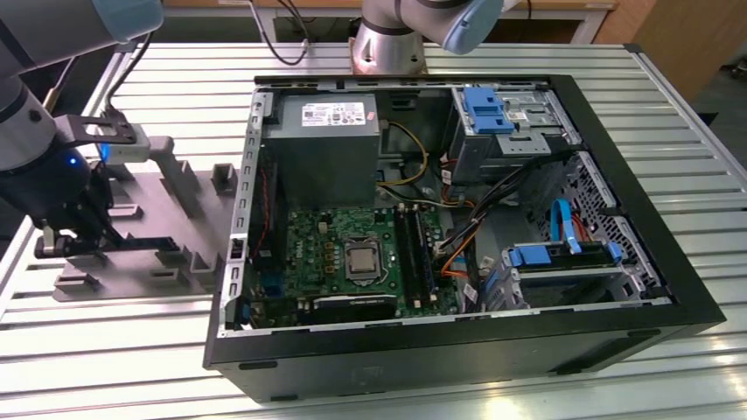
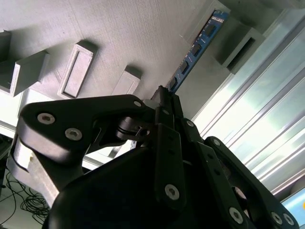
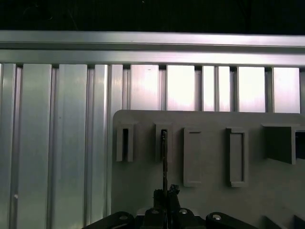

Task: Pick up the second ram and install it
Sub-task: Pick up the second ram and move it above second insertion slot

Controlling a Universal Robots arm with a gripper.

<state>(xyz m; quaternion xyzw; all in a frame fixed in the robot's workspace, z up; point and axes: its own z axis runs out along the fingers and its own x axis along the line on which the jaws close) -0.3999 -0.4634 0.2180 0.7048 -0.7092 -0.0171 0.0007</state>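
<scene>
- Slatted table (image 1: 105, 367) carries the open computer case (image 1: 467, 350); the grey tray (image 1: 164, 188) sits beside the case, towards the table edge on the exterior view's left.
- Gripper (image 2: 164, 98) is over the tray, its fingers closed tight on the second ram's near end.
- Second ram (image 2: 195, 47) has its long axis running straight out from the gripper, its far end at a slotted tray block. The gripped end is hidden.

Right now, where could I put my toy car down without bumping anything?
Free: bare slatted table in the exterior view's lower left, in front of the grey tray, and behind it. Crowded: the tray under the gripper, and the computer case.
</scene>
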